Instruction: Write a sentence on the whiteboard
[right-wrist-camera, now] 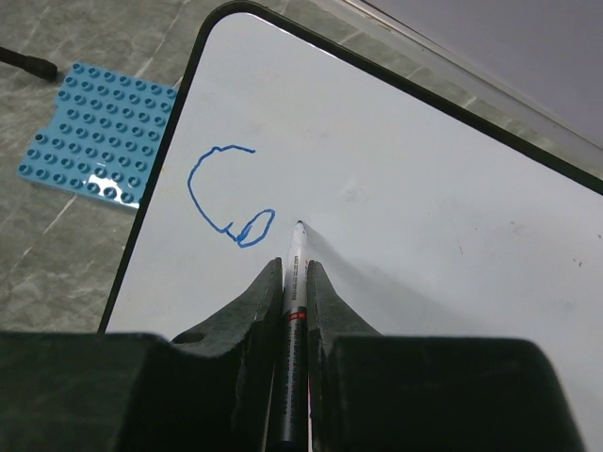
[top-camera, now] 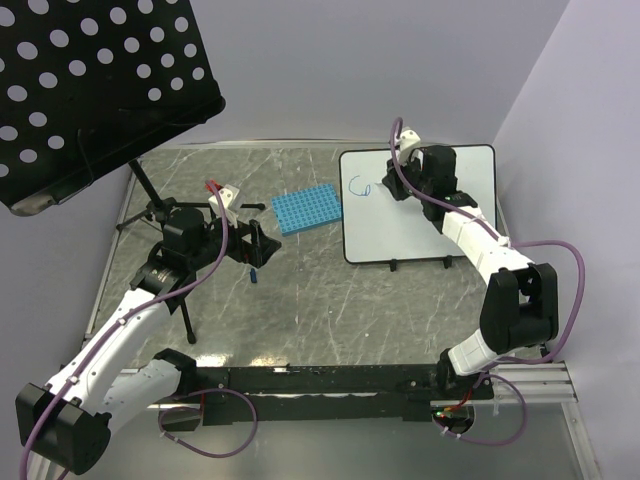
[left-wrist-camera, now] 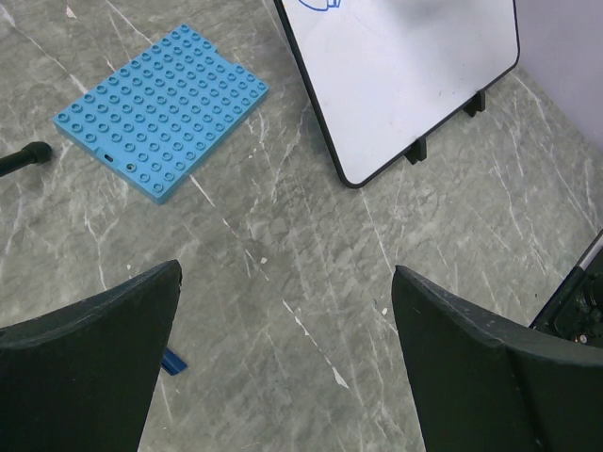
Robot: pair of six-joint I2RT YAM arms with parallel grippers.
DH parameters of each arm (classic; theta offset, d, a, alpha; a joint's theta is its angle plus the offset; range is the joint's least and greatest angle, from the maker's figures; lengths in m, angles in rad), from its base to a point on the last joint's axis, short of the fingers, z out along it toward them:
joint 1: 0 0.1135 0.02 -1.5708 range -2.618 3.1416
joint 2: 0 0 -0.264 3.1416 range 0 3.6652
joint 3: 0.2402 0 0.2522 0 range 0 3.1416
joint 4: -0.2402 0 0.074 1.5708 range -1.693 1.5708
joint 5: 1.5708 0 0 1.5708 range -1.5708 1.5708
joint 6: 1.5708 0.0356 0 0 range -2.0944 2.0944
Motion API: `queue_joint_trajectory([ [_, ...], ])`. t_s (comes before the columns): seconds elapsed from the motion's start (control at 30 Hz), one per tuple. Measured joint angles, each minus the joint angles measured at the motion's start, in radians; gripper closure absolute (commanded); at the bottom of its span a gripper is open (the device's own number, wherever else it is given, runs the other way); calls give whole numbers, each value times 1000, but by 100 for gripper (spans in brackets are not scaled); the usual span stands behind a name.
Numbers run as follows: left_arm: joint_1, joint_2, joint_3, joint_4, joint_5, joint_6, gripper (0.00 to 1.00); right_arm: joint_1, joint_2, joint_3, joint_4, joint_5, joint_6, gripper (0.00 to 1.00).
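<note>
The whiteboard [top-camera: 420, 215] lies at the back right of the table, also seen in the left wrist view [left-wrist-camera: 415, 75] and the right wrist view [right-wrist-camera: 424, 188]. Blue writing [right-wrist-camera: 221, 193] stands near its upper left: a large "C" and a small loop, also visible from above [top-camera: 362, 187]. My right gripper [right-wrist-camera: 296, 266] is shut on a marker [right-wrist-camera: 294, 282], whose tip sits at the board just right of the loop. My left gripper [left-wrist-camera: 283, 282] hangs open over bare table, well left of the board, with nothing between its fingers.
A blue studded plate [top-camera: 307, 210] lies left of the whiteboard. A black perforated music stand [top-camera: 95, 85] on a tripod stands at the back left. A small blue piece [left-wrist-camera: 172, 362] lies on the table by my left finger.
</note>
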Motion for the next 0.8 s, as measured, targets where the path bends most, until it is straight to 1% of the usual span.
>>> queue_joint_trajectory([
  [0.27,0,0,0,0,0,0,3,0,0,0,-3,-4,5,100],
  [0.8,0,0,0,0,0,0,3,-7,2,2,-71,-60,-29,100],
])
